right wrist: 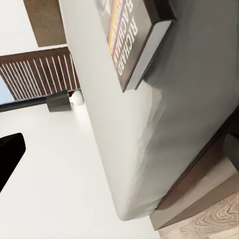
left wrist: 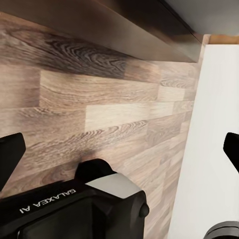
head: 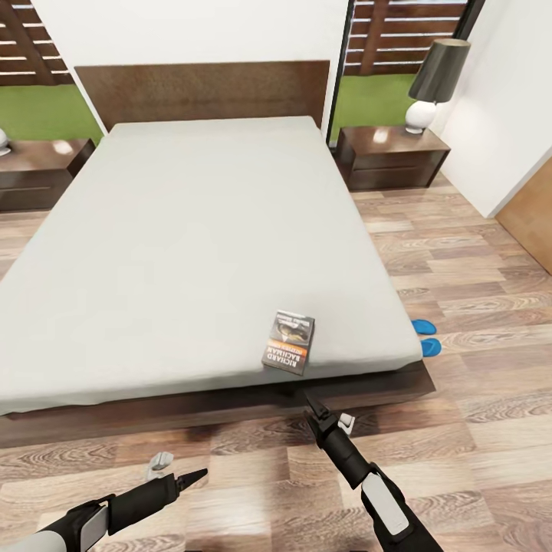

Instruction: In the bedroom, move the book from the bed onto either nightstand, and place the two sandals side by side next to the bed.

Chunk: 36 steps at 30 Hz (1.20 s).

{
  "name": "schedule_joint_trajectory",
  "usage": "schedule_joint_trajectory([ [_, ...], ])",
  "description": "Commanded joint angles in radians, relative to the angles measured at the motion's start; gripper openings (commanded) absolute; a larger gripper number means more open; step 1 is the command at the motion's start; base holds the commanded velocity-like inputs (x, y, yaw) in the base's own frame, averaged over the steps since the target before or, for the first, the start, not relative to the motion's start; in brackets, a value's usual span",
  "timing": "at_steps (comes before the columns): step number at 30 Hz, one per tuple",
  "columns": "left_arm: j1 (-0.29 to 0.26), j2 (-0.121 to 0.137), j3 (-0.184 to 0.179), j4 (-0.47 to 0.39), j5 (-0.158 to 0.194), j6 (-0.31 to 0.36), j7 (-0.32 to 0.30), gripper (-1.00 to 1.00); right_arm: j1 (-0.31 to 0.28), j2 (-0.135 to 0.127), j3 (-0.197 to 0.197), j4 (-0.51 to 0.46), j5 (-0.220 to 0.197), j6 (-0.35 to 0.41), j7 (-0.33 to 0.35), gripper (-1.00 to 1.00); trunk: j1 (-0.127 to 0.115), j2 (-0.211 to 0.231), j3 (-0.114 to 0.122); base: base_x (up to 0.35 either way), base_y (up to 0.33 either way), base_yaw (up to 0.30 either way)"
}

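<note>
Overhead, head view first.
Right arm: reaches forward and up from the lower right toward the foot of the bed, its right gripper just short of the dark frame and below the book; how far the jaws stand apart I cannot tell.
Left arm: lies low at the lower left, angled right, left gripper over the wood-plank floor, holding nothing; jaw gap not readable in this view.
Book: flat on the grey mattress near its foot edge, toward the right corner, cover up.
Sandals: two blue sandals on the floor against the bed's right side near the foot, close together, partly hidden by the mattress.
Room: a nightstand at each side of the headboard; the right one carries a lamp with a dark shade. White walls, windows showing grass and a brown fence.

Left wrist view.
Fingers: two dark fingertips at opposite edges of the picture, wide apart, nothing between them.
Surface: plank floor, with the dark bed frame beyond.

Right wrist view.
Fingers: one dark fingertip at the edge; the other is not clear, so the opening cannot be told.
Book: the paperback lies on the mattress edge ahead, untouched.
</note>
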<state>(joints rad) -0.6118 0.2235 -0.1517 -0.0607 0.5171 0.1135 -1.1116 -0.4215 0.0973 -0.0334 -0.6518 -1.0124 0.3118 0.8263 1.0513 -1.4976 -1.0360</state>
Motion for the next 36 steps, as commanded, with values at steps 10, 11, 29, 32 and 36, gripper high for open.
schedule_joint_trajectory([
  [10, 0.0, -0.001, -0.009, -0.001, 0.009, 0.012, -0.002, 1.0, 0.0, 0.001, -0.003, 0.001, -0.006, 0.009, 0.002, 1.0, 0.015, -0.029, -0.013, 0.012, 0.0, 0.0],
  [11, 0.0, -0.002, -0.009, -0.001, 0.009, 0.012, -0.002, 1.0, 0.0, 0.001, -0.003, 0.001, -0.006, 0.009, 0.002, 1.0, 0.015, -0.029, -0.013, 0.145, 0.0, 0.0],
  [29, 0.0, -0.007, -0.008, 0.001, 0.009, 0.009, -0.002, 1.0, 0.0, 0.001, -0.003, 0.001, -0.006, 0.009, 0.001, 1.0, 0.015, -0.029, -0.013, 0.128, 0.0, 0.0],
  [32, 0.0, -0.007, -0.008, 0.001, 0.009, 0.009, -0.002, 1.0, 0.0, 0.001, -0.003, 0.001, -0.006, 0.009, 0.002, 1.0, 0.015, -0.029, -0.013, 0.087, 0.0, 0.0],
  [36, 0.0, -0.007, -0.008, 0.013, 0.009, 0.009, -0.002, 1.0, 0.0, 0.001, -0.002, 0.001, -0.006, 0.009, 0.002, 1.0, 0.015, -0.029, -0.013, 0.02, 0.0, 0.0],
])
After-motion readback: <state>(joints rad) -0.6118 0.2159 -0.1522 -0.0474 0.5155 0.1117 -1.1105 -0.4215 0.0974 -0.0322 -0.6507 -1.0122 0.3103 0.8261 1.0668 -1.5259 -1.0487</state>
